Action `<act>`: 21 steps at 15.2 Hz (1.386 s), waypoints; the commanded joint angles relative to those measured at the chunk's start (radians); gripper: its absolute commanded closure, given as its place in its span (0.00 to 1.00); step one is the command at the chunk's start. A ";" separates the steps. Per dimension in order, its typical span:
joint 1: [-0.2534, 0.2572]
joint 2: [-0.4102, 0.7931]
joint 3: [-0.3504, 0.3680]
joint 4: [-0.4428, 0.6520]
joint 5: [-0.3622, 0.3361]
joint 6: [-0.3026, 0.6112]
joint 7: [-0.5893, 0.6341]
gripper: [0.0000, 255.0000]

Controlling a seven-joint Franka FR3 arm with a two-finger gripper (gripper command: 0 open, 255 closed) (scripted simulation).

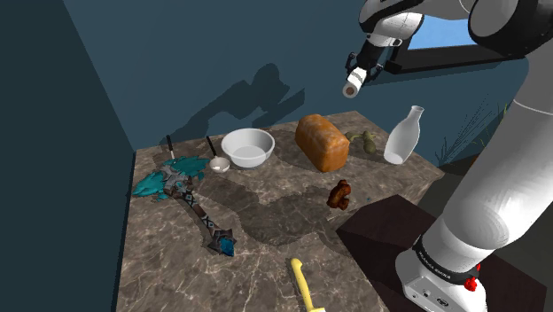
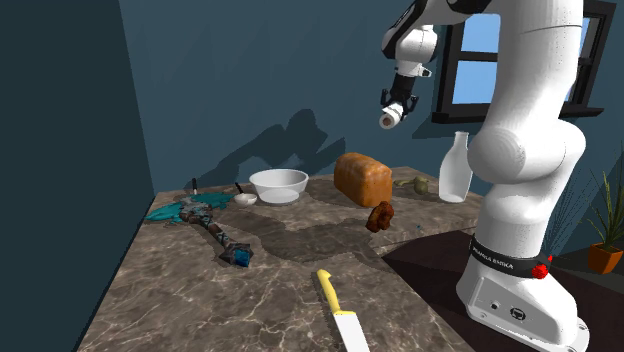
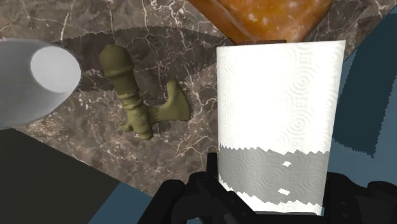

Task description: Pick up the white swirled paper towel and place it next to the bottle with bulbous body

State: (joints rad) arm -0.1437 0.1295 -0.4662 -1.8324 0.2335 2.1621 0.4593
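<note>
Aloft, the pincer [image 1: 357,80] clamps one paper towel roll [image 1: 352,89] — below: one bottle [image 1: 403,136], one loaf [image 1: 322,142], one bowl [image 1: 248,147].

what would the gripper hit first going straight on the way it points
Probably the brown marbled countertop, beside the olive-green figurine, between the white bulbous bottle and the orange-brown loaf. The white swirled paper towel roll in the black gripper would land first; depth is unclear.

Arm raised high, gripper [image 1: 357,77] tipped down — clasping paper towel [image 1: 352,89]
</note>
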 commanded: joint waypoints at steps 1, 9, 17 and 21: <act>-0.001 0.007 0.001 -0.022 0.008 0.028 -0.008 1.00; -0.005 0.043 0.009 -0.088 0.044 0.123 -0.042 1.00; -0.013 0.091 0.021 -0.139 0.094 0.212 -0.084 1.00; -0.019 0.119 0.031 -0.159 0.123 0.255 -0.109 1.00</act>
State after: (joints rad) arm -0.1611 0.2421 -0.4373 -1.9876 0.3495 2.4082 0.3564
